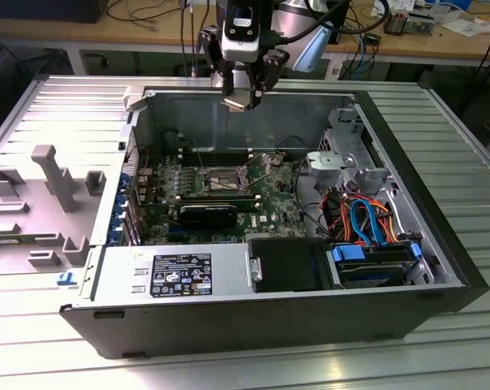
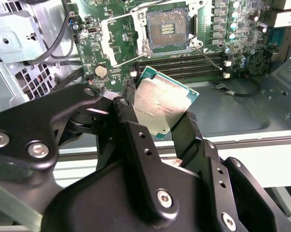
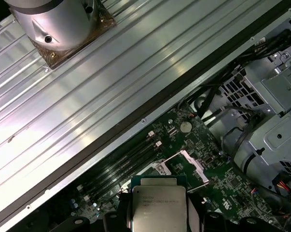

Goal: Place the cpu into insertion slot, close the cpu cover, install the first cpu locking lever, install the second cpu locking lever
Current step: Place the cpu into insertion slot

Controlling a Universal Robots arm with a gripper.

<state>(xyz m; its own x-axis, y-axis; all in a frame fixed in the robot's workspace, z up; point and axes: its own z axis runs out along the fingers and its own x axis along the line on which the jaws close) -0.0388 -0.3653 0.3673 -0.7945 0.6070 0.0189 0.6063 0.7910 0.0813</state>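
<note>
Cpu [image 2: 162, 107], silvery-grey top w/ green rim, tilted, pinched betw. part-open jaws.

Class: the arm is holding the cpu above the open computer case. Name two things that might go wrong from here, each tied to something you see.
1. The gripper pinches the cpu by its edges only, and the chip looks tilted in the second wrist view; it might slip or land askew in the socket.
2. The cpu cover lies open right beside the socket, so the broad gripper might strike it on the way down.
</note>
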